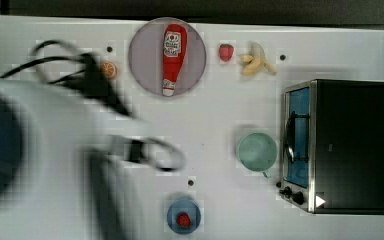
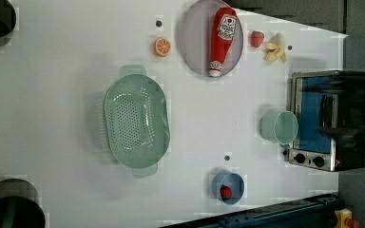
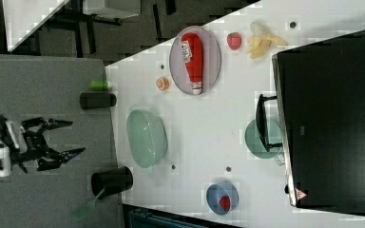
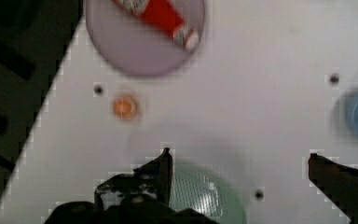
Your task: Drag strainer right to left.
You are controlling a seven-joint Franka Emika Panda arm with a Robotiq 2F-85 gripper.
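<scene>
Strainer: pale mint-green oval plastic strainer [image 2: 137, 121] dotted with small holes, a tab handle at each end of the rim; it sits upright on the white bench [image 2: 66, 95], toward the left view's left half, well apart from the other things.
Tool: black two-fingered tool [image 3: 52, 138], fingers spread wide and holding nothing; in the right view it hangs off the bench edge, apart from the strainer (the wrist view looks down on part of the mesh between the two fingers).
Step in hand: by my judgement the strainer is released, and what matters is clearing away without knocking it.
Doing it well: lift clear of the rim before swinging sideways, since the light plastic bowl would likely skid at a nudge; if more dragging is needed, hook the rim or a tab rather than pressing the mesh.
Neighbours: round grey plate [image 2: 195, 38] carrying a red ketchup bottle [image 2: 222, 40]; small orange slice [image 2: 162, 47] near the strainer's far tab; smooth mint-green cup [image 2: 279, 127] just beside the silver toaster oven [image 2: 313, 121]; blue bowl [image 2: 228, 186] with a red piece inside; strawberry [image 2: 257, 38] and peeled banana [image 2: 275, 49] near the plate.
Surface: smooth white top with a few small dark holes, nothing to snag a sliding base.
Room: grey floor and dark cylindrical posts [image 3: 98, 100] beside the bench.
</scene>
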